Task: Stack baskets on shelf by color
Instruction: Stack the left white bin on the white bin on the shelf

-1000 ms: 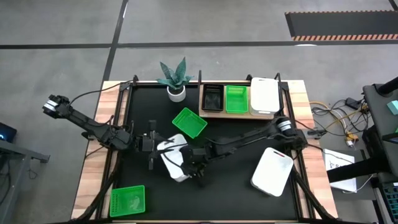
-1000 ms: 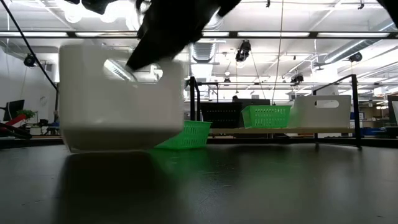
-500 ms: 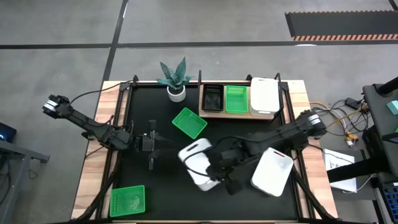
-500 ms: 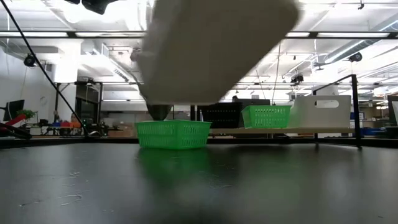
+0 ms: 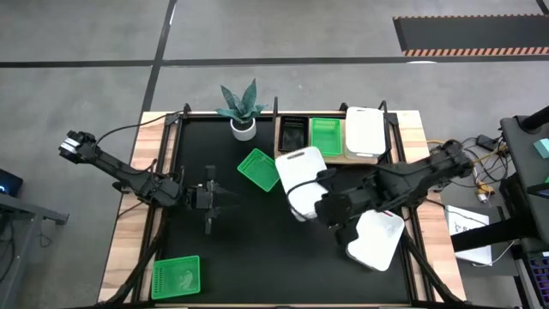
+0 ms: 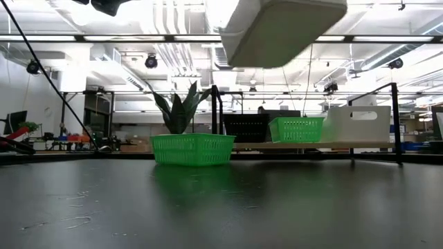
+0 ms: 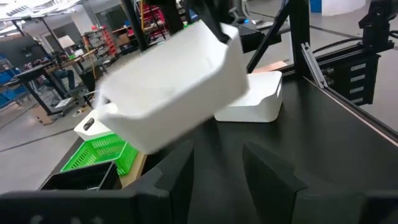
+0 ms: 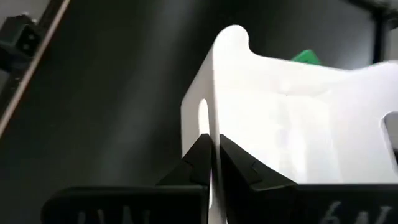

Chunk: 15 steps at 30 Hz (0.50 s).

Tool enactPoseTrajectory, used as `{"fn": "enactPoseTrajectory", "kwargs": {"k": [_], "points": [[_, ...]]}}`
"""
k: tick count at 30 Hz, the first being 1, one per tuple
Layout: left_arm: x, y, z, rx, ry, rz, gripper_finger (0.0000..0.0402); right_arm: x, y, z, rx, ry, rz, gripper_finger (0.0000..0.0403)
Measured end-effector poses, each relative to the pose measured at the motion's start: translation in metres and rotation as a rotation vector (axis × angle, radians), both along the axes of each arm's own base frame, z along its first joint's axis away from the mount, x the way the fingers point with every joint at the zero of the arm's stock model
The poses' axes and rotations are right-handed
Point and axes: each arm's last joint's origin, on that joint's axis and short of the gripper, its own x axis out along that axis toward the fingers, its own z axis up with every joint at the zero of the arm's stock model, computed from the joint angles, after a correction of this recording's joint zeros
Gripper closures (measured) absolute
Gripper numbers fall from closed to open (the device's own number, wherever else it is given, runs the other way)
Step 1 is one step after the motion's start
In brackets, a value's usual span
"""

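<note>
My right gripper (image 5: 319, 202) is shut on a white basket (image 5: 301, 177) and carries it high over the table's middle; the low view shows that basket (image 6: 284, 29) well above the tabletop. The shelf (image 5: 329, 155) at the far edge holds a black basket (image 5: 292, 135), a green basket (image 5: 324, 136) and a white basket (image 5: 364, 132) side by side. Another green basket (image 5: 260, 169) rests on its base before the shelf. My left gripper (image 5: 210, 198) hangs open left of centre, touching nothing. My right gripper pinches the white basket's end wall (image 8: 213, 127) beside its handle slot (image 8: 202, 119), one finger (image 8: 198, 160) outside and one finger (image 8: 241, 165) inside. The fingers slant down onto the rim from the table's right. The basket is lifted clear and tilted, opening upward.
A white basket (image 5: 376, 237) stands upright at the near right, and a green basket (image 5: 176, 276) sits at the near left corner. A potted plant (image 5: 241, 108) stands at the far edge, left of the shelf. Black frame posts rise at the shelf's ends.
My right gripper has risen and swung toward the table's right and far edges, toward the shelf, still shut on the white basket. The basket has gone from table height beside my left gripper to high above the table's middle.
</note>
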Motion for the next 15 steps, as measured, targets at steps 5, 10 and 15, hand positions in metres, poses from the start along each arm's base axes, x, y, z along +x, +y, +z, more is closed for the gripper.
{"fn": "enactPoseTrajectory", "kwargs": {"k": [5, 10, 15], "points": [[0.000, 0.000, 0.000, 0.000, 0.000, -0.001, 0.0279, -0.015, -0.019, 0.013, -0.058, -0.060, -0.018, 0.0394], [0.000, 0.000, 0.000, 0.000, 0.000, -0.001, 0.0279, -0.032, -0.043, 0.016, -0.082, -0.097, -0.062, 0.0394], [0.000, 0.000, 0.000, 0.000, 0.000, -0.001, 0.0279, -0.057, -0.070, 0.013, -0.072, -0.132, -0.149, 0.0394]]}}
